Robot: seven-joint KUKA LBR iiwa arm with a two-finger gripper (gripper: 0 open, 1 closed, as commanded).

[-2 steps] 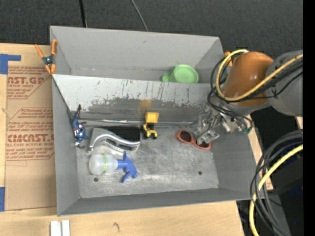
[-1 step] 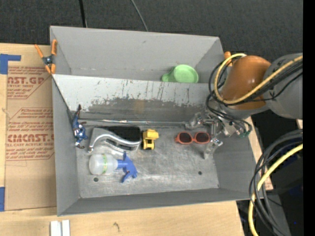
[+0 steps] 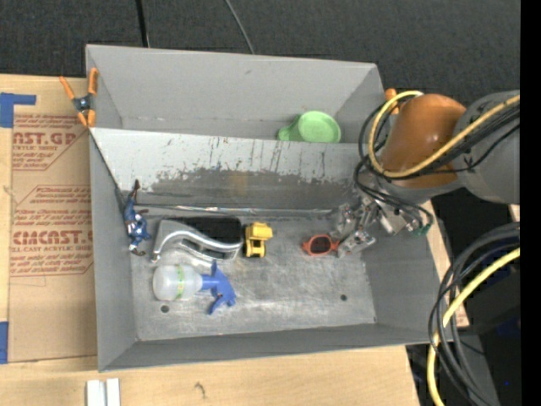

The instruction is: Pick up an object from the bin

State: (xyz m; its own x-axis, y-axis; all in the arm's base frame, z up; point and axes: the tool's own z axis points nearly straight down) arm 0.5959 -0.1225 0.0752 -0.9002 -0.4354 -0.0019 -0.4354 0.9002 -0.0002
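**Camera view: gripper low at the bin's 3 o'clock edge, beside a small red thing**

The gripper [image 3: 353, 231] is down near the floor of the grey metal bin [image 3: 279, 307], at about 3 o'clock from the floor's middle. Above it sit the wrist's orange cover [image 3: 423, 134] and loops of cable. The metal parts and cables at its tip run together, so I cannot tell whether it is open or closed, or whether it has hold of anything.

A small red-orange thing with a dark middle [image 3: 319, 244] lies flat on the floor at the gripper's 9 o'clock. It is just beside the tip and may be touching it.

Further along at 9 o'clock, near the floor's middle, is a small yellow toy [image 3: 258, 238]. Just past it lies a black object with a curved silver handle [image 3: 199, 235]. At 7 o'clock from the yellow toy, a clear spray bottle with a blue trigger [image 3: 190, 284] lies on its side. A small blue item [image 3: 133, 225] rests against the wall at the bin's 9 o'clock. A light green round thing [image 3: 313, 128] sits at the bin's 1 o'clock behind the scratched inner wall, well apart from the gripper.
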